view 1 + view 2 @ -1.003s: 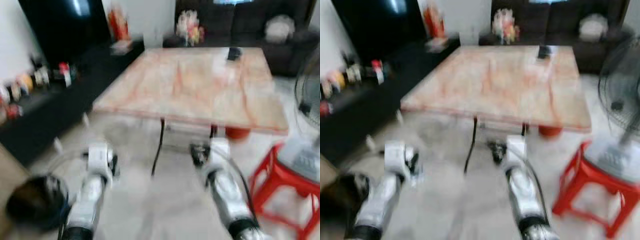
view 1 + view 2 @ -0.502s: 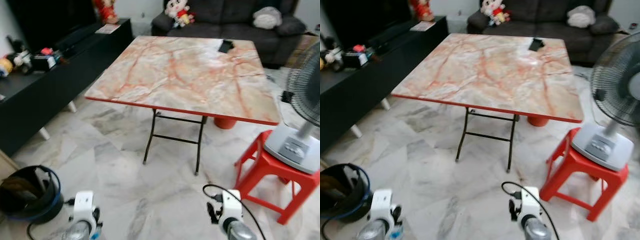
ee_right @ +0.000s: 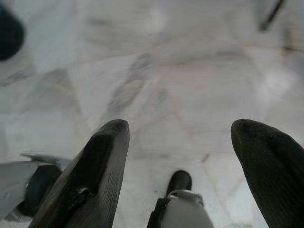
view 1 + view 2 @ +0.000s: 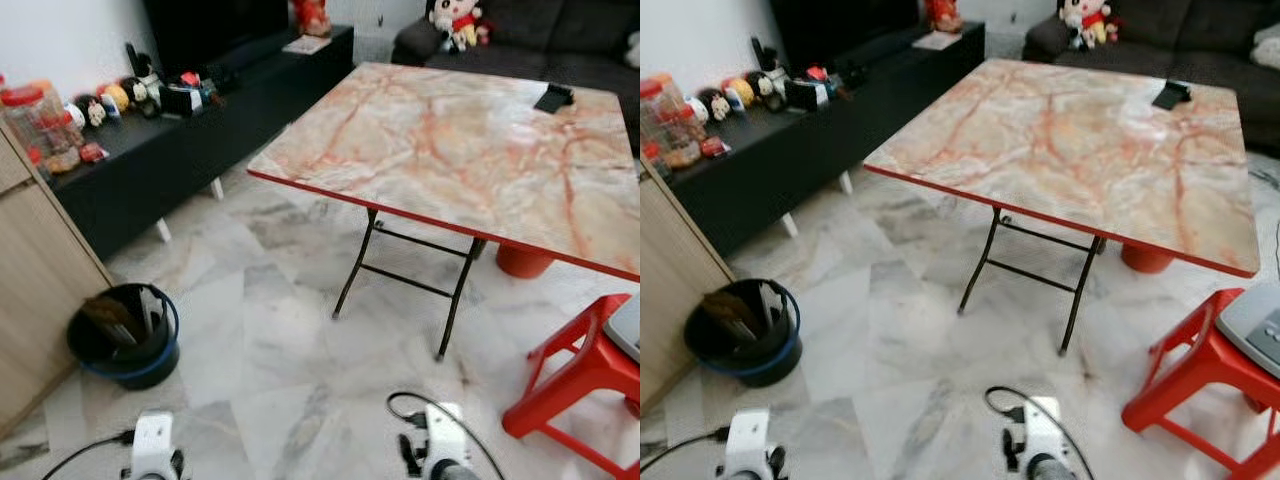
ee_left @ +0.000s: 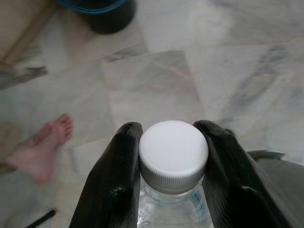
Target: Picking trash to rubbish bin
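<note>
While we are standing on a pale marble floor (image 4: pixel 270 350), our left gripper (image 5: pixel 173 156) is pinching a clear plastic bottle (image 5: pixel 173 209) just under its white screw cap (image 5: pixel 174 151), one black finger pressed against each side of the neck. Some blue print is showing on the bottle. Beneath it, a person's bare foot (image 5: pixel 40 152) is resting on the tiles. Our right gripper (image 3: pixel 185 166) is hanging low over the floor with its two fingers spread wide and nothing between them.

Ahead and to our left, the rubbish bin (image 4: pixel 125 335), a black bucket with a blue rim already holding some trash, is sitting beside a light wooden cabinet (image 4: pixel 30 290). Further on, a folding table (image 4: pixel 470 150) with an orange-veined marble top is carrying a dark phone-like object (image 4: pixel 553 97). A red plastic stool (image 4: pixel 580 375) is standing to our right. A black low unit (image 4: pixel 170 140) along the wall is holding small figurines and jars; any lettering there is too small to read.
</note>
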Available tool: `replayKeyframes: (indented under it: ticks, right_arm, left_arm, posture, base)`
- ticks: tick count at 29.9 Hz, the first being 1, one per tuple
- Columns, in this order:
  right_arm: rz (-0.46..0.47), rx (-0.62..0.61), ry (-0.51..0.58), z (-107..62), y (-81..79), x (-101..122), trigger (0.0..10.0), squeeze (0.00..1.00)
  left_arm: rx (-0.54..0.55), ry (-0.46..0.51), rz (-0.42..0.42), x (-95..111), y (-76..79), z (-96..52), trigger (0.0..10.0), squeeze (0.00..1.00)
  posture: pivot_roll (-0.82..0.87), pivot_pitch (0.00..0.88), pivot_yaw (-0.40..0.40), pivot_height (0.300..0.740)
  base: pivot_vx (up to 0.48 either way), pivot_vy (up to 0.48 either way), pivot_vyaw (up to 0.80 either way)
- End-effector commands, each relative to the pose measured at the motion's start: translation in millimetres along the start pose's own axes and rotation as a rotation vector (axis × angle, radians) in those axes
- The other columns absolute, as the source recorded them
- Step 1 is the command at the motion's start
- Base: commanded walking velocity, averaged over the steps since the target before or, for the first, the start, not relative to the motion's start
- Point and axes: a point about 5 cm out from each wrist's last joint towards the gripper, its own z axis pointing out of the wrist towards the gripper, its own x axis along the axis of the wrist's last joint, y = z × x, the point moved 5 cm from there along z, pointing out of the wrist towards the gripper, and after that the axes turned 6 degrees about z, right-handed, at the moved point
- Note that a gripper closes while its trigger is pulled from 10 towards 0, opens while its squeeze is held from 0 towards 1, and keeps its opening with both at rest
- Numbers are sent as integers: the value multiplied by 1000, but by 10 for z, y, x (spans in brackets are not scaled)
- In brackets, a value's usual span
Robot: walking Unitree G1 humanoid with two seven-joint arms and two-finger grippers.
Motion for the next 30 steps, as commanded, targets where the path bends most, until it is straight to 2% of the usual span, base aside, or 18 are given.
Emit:
replayKeyframes:
  ticks: [1, 6, 13, 20, 26, 28, 30]
  right_arm:
    - [-7, -10, 0, -4, 40, 0, 10000, 0]
    - [-15, -2, 4, 1, 26, 24, 10000, 0]
    - [-30, 8, 13, 13, -12, 71, 10000, 0]
    - [-62, 14, -11, -3, 9, -12, 10000, 0]
    - [-57, 9, -11, -3, 29, -4, 10000, 0]
    - [-32, -13, -1, 3, 80, 48, 10000, 0]
    - [-22, 2, 3, 9, 56, 71, 10000, 0]
  left_arm:
    - [3, -6, 15, -53, -23, -17, 10000, 0]
    - [12, -25, 15, -134, -43, -40, 10000, 0]
    - [24, -25, 7, -144, -69, -44, 10000, 0]
    - [55, -19, -10, -141, -133, -48, 10000, 0]
    - [70, -34, -10, -161, -158, -49, 10000, 0]
    - [71, -40, -9, -174, -134, -50, 10000, 0]
    - [75, -44, -14, -180, -137, -50, 10000, 0]
  posture:
    - [54, 78, 71, 740]
    - [57, 90, 66, 740]
    - [44, 108, 63, 740]
    - [52, 102, 50, 740]
    - [59, 84, 49, 740]
    - [54, 65, 50, 740]
    - [52, 59, 48, 740]
  base:
    - [0, 0, 750]
    - [0, 0, 633]
    - [0, 0, 546]
    - [0, 0, 510]
    - [0, 0, 480]
    - [0, 0, 0]
    - [0, 0, 0]
